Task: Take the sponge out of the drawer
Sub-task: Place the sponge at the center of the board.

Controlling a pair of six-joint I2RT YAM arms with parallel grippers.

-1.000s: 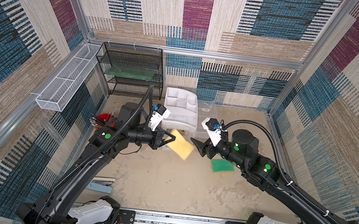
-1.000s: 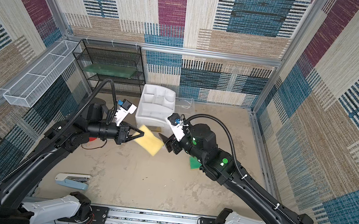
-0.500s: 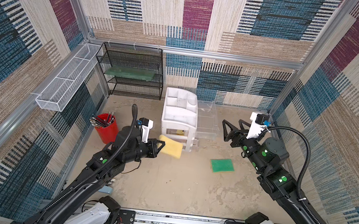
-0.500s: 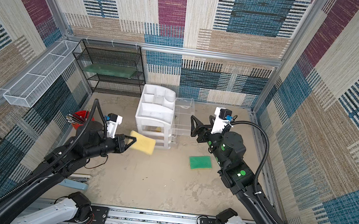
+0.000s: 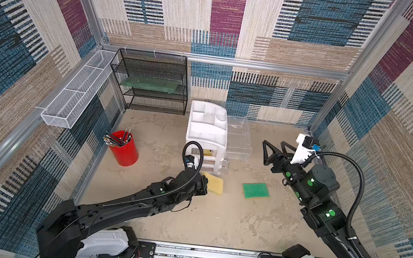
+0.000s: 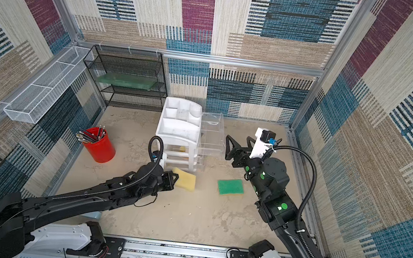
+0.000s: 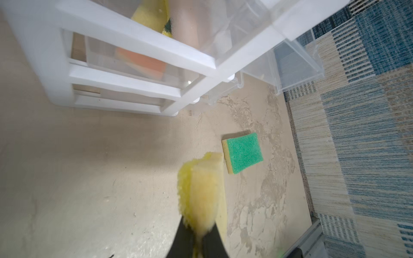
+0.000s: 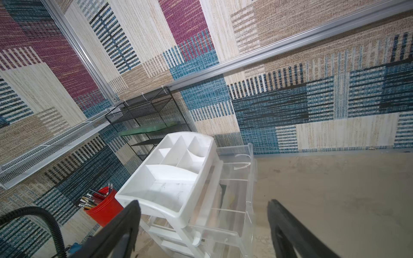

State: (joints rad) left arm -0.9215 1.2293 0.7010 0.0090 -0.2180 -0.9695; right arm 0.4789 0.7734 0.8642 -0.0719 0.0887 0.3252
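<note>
The drawer chest is white, and its clear drawers stand pulled out to the right. My left gripper is shut on a yellow sponge, low over the table just in front of the chest. A green-topped sponge lies flat on the table to its right. Inside the chest, the left wrist view shows another yellow sponge and an orange one. My right gripper hangs open and empty, right of the pulled-out drawers.
A red cup of pens stands left of the chest. A black wire-mesh rack is against the back wall. A white wire basket hangs on the left wall. Patterned walls close in on all sides.
My left arm has come down and back, bringing the yellow sponge low in front of the chest. My right arm has drawn away to the right, and its jaws have spread wider.
</note>
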